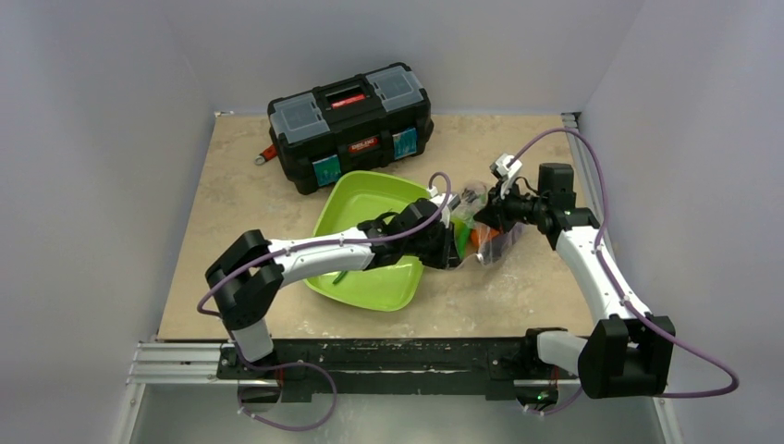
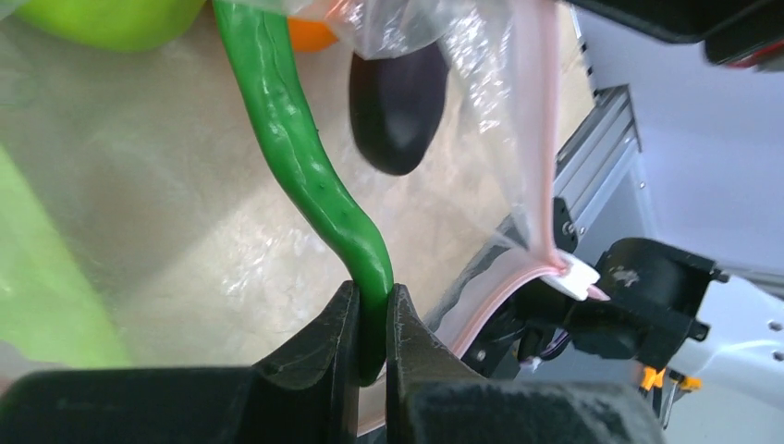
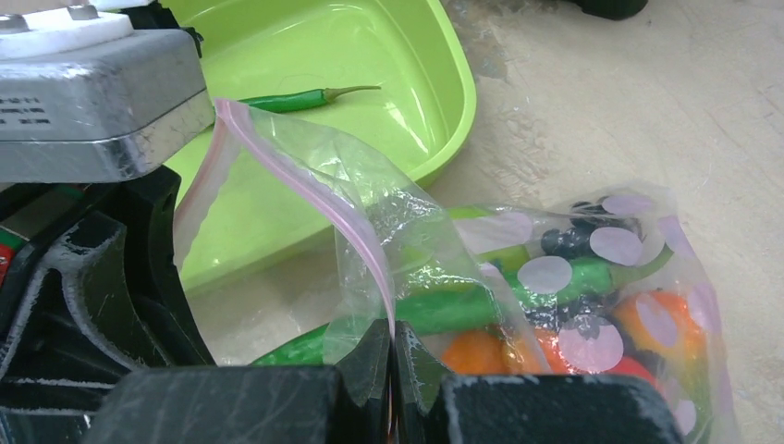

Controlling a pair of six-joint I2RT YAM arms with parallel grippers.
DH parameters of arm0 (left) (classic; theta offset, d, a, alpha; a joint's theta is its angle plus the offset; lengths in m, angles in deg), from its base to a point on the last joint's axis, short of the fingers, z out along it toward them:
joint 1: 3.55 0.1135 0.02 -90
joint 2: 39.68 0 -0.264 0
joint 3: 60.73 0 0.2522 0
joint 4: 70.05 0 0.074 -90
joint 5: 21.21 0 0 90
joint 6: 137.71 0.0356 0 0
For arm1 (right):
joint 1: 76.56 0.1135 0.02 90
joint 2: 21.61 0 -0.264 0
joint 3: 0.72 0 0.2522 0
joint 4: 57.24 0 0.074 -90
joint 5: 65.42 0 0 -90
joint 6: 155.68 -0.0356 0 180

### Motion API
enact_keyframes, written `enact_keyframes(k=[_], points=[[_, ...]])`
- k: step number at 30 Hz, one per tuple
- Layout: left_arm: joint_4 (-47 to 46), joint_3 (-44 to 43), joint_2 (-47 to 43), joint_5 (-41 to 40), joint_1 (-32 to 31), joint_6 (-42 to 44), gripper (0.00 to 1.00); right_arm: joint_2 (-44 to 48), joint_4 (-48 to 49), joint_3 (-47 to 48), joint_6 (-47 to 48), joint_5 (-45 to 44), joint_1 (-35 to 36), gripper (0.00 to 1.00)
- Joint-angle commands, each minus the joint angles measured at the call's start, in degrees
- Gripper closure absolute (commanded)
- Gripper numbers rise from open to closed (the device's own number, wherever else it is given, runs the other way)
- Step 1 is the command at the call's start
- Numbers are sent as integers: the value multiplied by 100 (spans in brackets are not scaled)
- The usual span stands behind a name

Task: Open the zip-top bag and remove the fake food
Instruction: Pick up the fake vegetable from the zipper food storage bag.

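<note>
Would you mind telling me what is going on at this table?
The right tool is shut on the zip-top bag near its pink zip strip, holding the mouth open. The left tool pinches a green chili at the bag's mouth. Other fake food is inside the bag; one green chili lies in the lime-green tray.

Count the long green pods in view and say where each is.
2. One pod lies in the tray; another pod is pinched in the left gripper, its far end in the bag. More green deeper in the bag may be a third.
</note>
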Motion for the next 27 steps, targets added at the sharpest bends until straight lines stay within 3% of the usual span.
enact_keyframes(k=[1,9,16,27], points=[[437,-108,-436,391,181,424,100,163,29,10,279,288,24,100],[-225,-337,-224,778,576,-132,100,145,-474,46,892,852,371,100],[-36,-571,-326,868,671,-76,100,202,-413,33,905,616,401,100],[856,-258,-973,1420,689,380,100,268,-217,24,732,137,402,100]])
